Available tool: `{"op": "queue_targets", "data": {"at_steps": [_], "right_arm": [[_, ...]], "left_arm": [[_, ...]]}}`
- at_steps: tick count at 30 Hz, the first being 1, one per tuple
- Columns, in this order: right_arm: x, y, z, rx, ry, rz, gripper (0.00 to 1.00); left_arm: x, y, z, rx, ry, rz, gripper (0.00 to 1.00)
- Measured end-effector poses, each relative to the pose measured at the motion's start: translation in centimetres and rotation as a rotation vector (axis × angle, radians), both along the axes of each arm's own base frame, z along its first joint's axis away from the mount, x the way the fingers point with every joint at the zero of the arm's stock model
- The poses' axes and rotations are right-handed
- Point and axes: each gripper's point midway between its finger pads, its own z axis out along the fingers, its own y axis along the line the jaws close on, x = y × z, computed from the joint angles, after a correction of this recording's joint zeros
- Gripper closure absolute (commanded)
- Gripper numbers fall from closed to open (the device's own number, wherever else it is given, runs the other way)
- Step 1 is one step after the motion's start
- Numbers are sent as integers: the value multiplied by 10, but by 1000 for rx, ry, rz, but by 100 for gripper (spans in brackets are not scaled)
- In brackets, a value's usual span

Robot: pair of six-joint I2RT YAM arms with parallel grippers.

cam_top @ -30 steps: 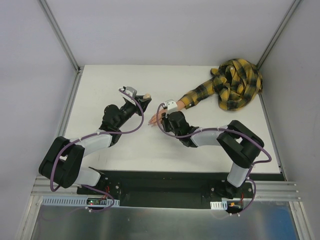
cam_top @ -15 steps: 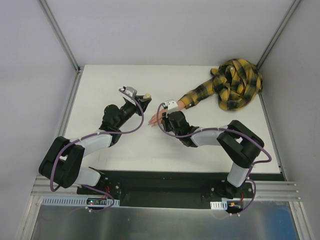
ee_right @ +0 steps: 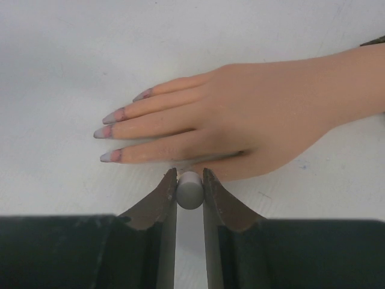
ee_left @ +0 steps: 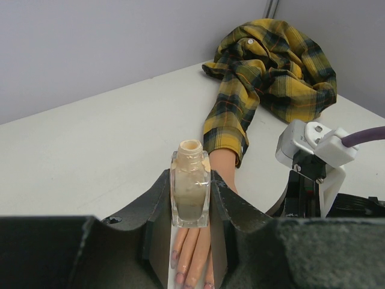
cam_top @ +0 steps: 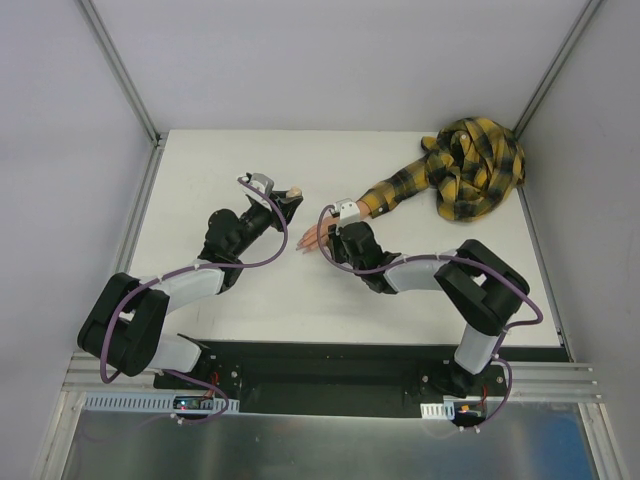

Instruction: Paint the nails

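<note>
On the table, mannequin hand (ee_right: pixel 252 114): flat, nails (ee_right: pixel 108 129) exposed for me.
Left gripper (ee_left: pixel 190 201): I clamp the bottle (ee_left: pixel 190 183) upright against spills.
Right gripper (ee_right: pixel 190 180): pinches the brush cap (ee_right: pixel 190 192) beside that hand.

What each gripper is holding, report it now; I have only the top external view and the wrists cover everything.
Observer: The left gripper is shut on the small beige bottle, which is upright with its neck uncapped.
Operator: Now the right one.
Observer: The right gripper is shut on a small grey round-ended stem, seen end-on; any brush tip is hidden.
Operator: Place it against the hand.
Observer: It sits at the near edge of the mannequin hand, just below the nearest finger. Four nails show, lilac-pink. I cannot tell whether it touches.
</note>
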Motion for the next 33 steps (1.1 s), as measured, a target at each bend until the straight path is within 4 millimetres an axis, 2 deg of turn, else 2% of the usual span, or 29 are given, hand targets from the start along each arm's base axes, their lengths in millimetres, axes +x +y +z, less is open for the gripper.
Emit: {"op": "queue_targets", "data": {"at_steps": [5, 17, 23, 29, 33], "right_arm": [[1, -5, -3, -8, 3, -13, 99], [-8, 7, -2, -2, 5, 27, 100], [-4, 3, 0, -1, 2, 12, 100], [-6, -9, 18, 23, -24, -3, 100], [-24, -15, 51, 51, -48, 15, 100]], "left_arm": [[0, 0, 1, 0, -2, 0, 100], [0, 0, 1, 0, -2, 0, 100], [-1, 0, 0, 0, -1, -3, 100], [-3, -3, 0, 2, -2, -23, 100], [-8, -7, -2, 9, 5, -60, 100]]}}
